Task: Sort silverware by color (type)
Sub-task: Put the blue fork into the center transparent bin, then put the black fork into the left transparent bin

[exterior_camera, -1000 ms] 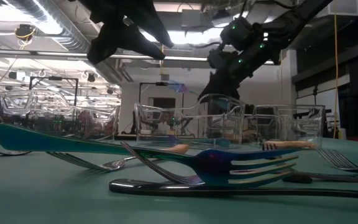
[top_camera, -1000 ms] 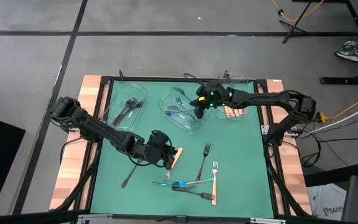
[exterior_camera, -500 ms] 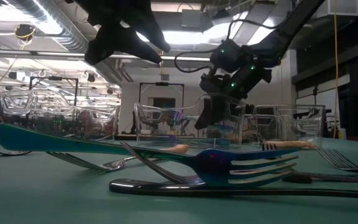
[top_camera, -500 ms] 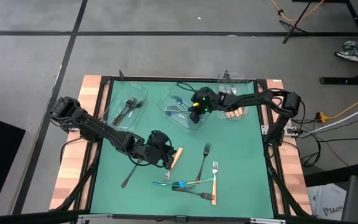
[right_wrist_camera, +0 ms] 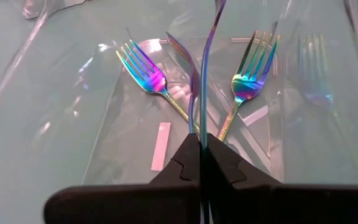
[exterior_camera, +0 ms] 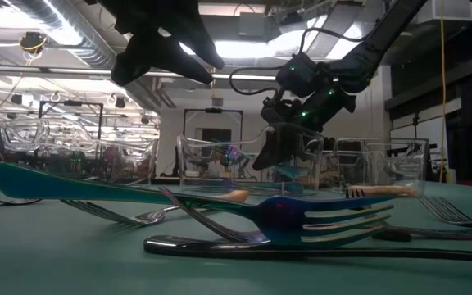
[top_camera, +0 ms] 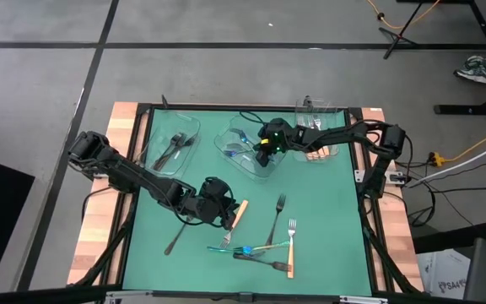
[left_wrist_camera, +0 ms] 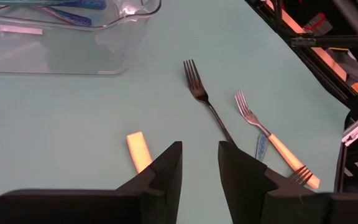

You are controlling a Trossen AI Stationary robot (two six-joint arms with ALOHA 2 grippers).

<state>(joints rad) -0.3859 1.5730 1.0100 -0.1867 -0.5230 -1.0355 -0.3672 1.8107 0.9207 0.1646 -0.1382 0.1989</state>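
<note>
My right gripper (top_camera: 264,149) reaches into the middle clear tray (top_camera: 241,154), shut on an iridescent blue-purple utensil (right_wrist_camera: 207,68). Two iridescent forks (right_wrist_camera: 143,70) (right_wrist_camera: 251,70) lie on that tray's floor. My left gripper (top_camera: 219,213) hovers open over the green mat beside an orange-handled piece (left_wrist_camera: 138,150); nothing is between its fingers. A dark fork (left_wrist_camera: 201,99) and a silver fork with a tan handle (left_wrist_camera: 261,127) lie flat on the mat ahead of it. My right gripper pinches the iridescent utensil's thin shaft (right_wrist_camera: 202,127) between its two fingers. The shaft runs on along the fingers and past their tips. The fingers slant down into the tray from the table's right side. Whether the utensil's free end touches the tray, I cannot tell.
A left tray (top_camera: 172,145) holds dark forks; a right tray (top_camera: 315,127) holds orange-handled pieces. More silverware lies on the mat near the front (top_camera: 264,247), and a dark piece (top_camera: 175,238) left of it. The low view shows a blue fork (exterior_camera: 301,217) up close.
My right gripper has sunk down into the middle tray, shifting slightly toward the table's left, still shut on the iridescent utensil. Most of the descent came early; it has nearly settled since.
</note>
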